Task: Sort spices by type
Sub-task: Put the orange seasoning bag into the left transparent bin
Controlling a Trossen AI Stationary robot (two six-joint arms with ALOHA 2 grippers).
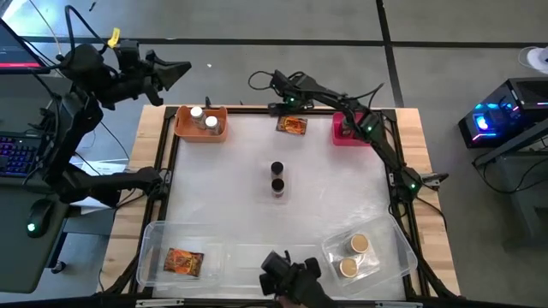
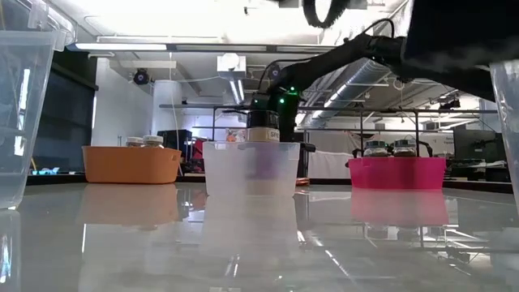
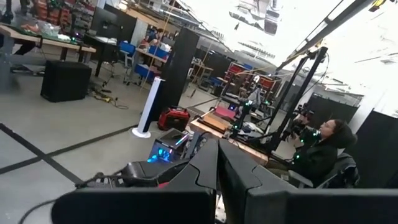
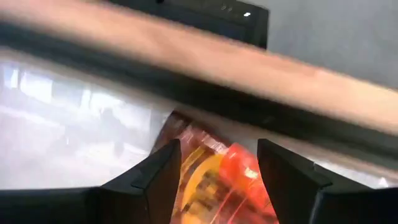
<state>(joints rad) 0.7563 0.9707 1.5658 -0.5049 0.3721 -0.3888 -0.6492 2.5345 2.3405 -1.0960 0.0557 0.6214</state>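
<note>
Right gripper (image 4: 217, 165) | fingers apart, near orange spice packet (image 1: 292, 125), top centre | risk: flat packet slides off pads | left gripper (image 1: 175, 73) together, parked upper left

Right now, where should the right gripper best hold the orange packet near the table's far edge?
Probably from straight above, across its short width: the orange packet lies flat, and the open right gripper is already near it. Pinch one edge, since a flat packet offers no raised side.
</note>
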